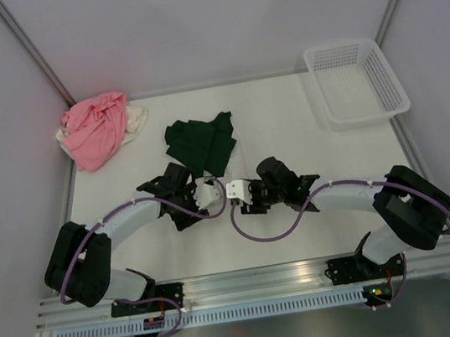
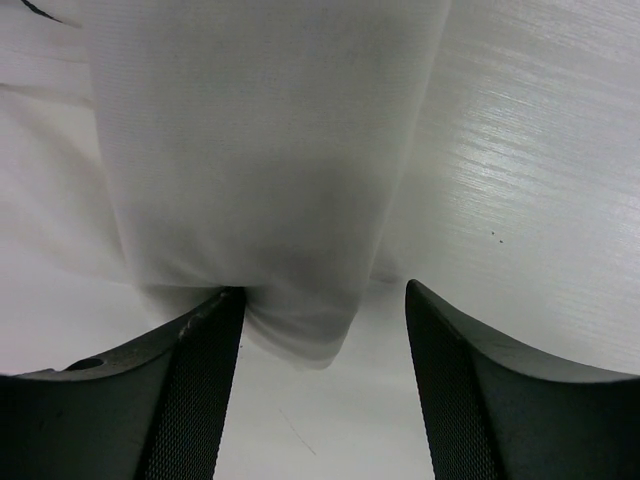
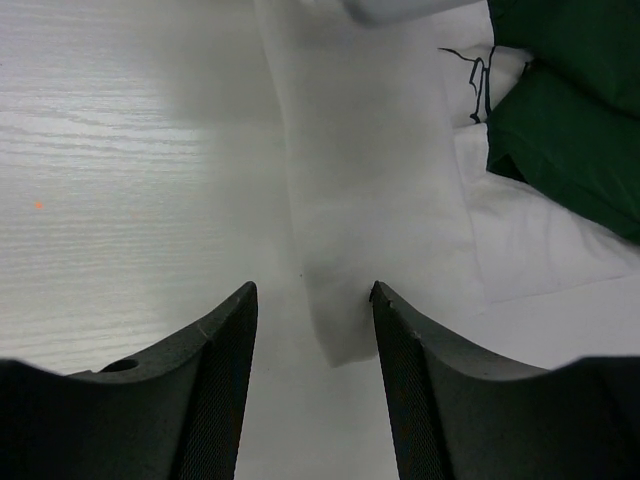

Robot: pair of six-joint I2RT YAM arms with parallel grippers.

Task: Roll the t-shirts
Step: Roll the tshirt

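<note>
Seemingly limp, light and likely to slip on the smooth table (image 3: 120, 150), the cream-white t-shirt (image 3: 370, 180) lies at lower centre of the top view, its folded edge, probably the best hold, between the parted, unclamped jaws of left gripper (image 2: 322, 288) and right gripper (image 3: 312, 287).

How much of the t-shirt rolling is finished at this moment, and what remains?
Done: nothing; no finished roll shows, and the basket holds no shirt. In hand: the white printed tee lies under the left gripper and right gripper, both open around its folds. Still to do: that tee and the pink tee heaped with a cream tee in the far corner.
</note>
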